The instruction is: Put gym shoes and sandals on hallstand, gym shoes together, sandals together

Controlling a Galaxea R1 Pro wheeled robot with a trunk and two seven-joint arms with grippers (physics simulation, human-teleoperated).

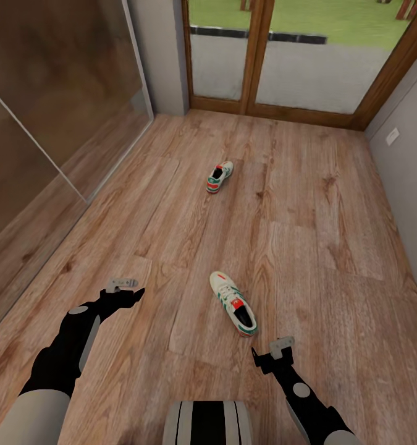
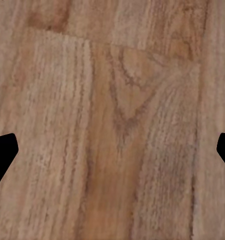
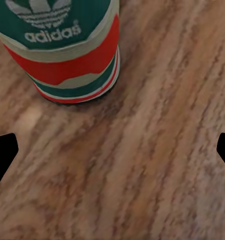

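Wood floor [image 1: 332, 247], both tools [image 1: 123, 288] [image 1: 271, 352] open, empty

The head camera looks steeply down the corridor floor [image 1: 307, 204] toward glass doors [image 1: 282, 55]. Both wrist cameras face down close above the planks; the right's shares the nearer gym shoe [image 1: 234, 304] [image 3: 67, 47].

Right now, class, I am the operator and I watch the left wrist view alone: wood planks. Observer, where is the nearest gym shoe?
Observer: The near gym shoe lies on the corridor floor just ahead of the right hand, heel toward the robot.
Operator: And the second one?
Observer: The far gym shoe lies further ahead, toward the glass doors.
Operator: Is the right hand ready to grasp?
Observer: It is open, with nothing between its fingers.
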